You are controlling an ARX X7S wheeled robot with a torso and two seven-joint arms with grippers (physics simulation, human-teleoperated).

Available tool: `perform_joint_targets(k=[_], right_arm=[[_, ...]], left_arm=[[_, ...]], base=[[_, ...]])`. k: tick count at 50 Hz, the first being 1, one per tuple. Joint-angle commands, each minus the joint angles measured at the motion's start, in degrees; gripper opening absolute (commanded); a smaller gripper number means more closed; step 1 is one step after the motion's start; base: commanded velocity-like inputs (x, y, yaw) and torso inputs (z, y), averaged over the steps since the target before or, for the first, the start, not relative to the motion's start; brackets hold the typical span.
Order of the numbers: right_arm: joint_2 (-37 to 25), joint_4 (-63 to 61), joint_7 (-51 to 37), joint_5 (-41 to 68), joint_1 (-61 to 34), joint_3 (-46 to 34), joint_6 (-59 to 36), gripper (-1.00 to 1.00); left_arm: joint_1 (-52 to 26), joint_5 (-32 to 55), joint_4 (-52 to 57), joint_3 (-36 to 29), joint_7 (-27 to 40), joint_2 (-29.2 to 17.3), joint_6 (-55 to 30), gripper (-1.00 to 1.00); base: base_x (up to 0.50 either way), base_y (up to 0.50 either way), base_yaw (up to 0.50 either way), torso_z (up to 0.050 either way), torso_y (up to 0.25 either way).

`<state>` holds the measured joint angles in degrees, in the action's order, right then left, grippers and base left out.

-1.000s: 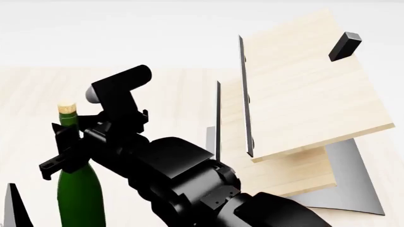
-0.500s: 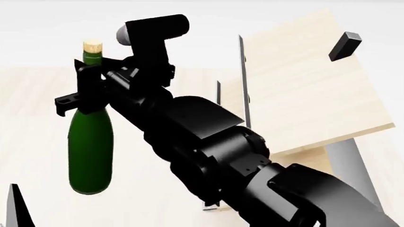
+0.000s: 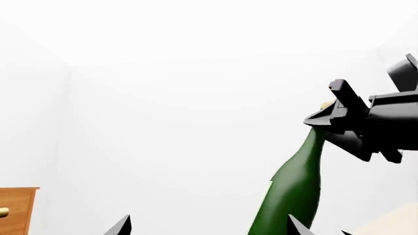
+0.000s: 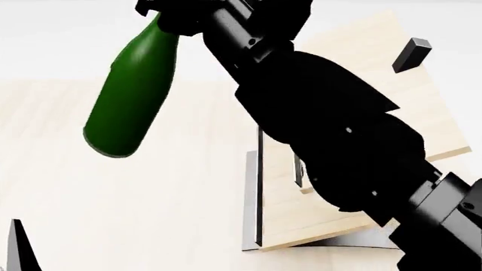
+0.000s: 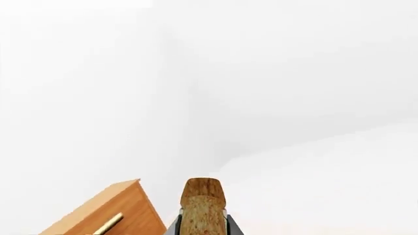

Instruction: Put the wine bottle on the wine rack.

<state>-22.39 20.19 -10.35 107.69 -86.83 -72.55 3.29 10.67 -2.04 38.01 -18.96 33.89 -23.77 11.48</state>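
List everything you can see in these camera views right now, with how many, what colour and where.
Dark green glass wine bottle: one, lifted off the table, tilted, neck clamped by the right gripper.
Tan cork: one, in the bottle's neck, close in the right wrist view.
Pale wood wine rack with black edge strips: one, on a grey metal base, right of the bottle.
Orange-brown wooden cabinet with brass handle: one, by the white wall.
Pale wood table: one, under everything.
Right gripper: black, shut on the bottle's neck.
Left gripper: black fingertips only, apart, holding nothing.
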Motion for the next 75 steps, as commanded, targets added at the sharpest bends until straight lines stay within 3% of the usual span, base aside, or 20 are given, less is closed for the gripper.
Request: perform_joint_targets(k=[1, 19, 38, 60, 75], right_arm=[[-7.37, -3.75, -4.98, 5.68, -1.36, 6.85, -0.49, -1.00], [-15.81, 1.88, -6.91, 11.12, -1.16, 12.12, 1.08, -1.00], [-16.90, 10.08, -6.74, 17.69, 2.47, 16.23, 2.90, -1.00], [-15.20, 30.31, 1.71, 29.11, 1.80, 18.84, -13.04, -1.00], [-20.93, 17.33, -4.05, 27.81, 6.31, 20.03, -6.60, -1.00]], left_arm=[[0.12, 0.00, 0.24, -0.12, 0.14, -0.16, 0.02, 1.00], [-0.01, -0.21, 0.89, -0.47, 0.28, -0.22, -0.67, 1.00], [-0.01, -0.09, 0.95, -0.29, 0.62, -0.53, -0.70, 1.00], [-0.21, -0.36, 0.65, -0.91, 0.73, -0.56, -0.63, 1.00], [-0.30, -0.67, 0.65, -1.41, 0.77, -0.56, -0.78, 1.00]], base=[[0.00, 0.00, 0.00, 0.000, 0.000], [0.00, 0.00, 0.00, 0.000, 0.001], [0.00, 0.00, 0.00, 0.000, 0.001], [0.00, 0.00, 0.00, 0.000, 0.001], [0.00, 0.00, 0.00, 0.000, 0.001]])
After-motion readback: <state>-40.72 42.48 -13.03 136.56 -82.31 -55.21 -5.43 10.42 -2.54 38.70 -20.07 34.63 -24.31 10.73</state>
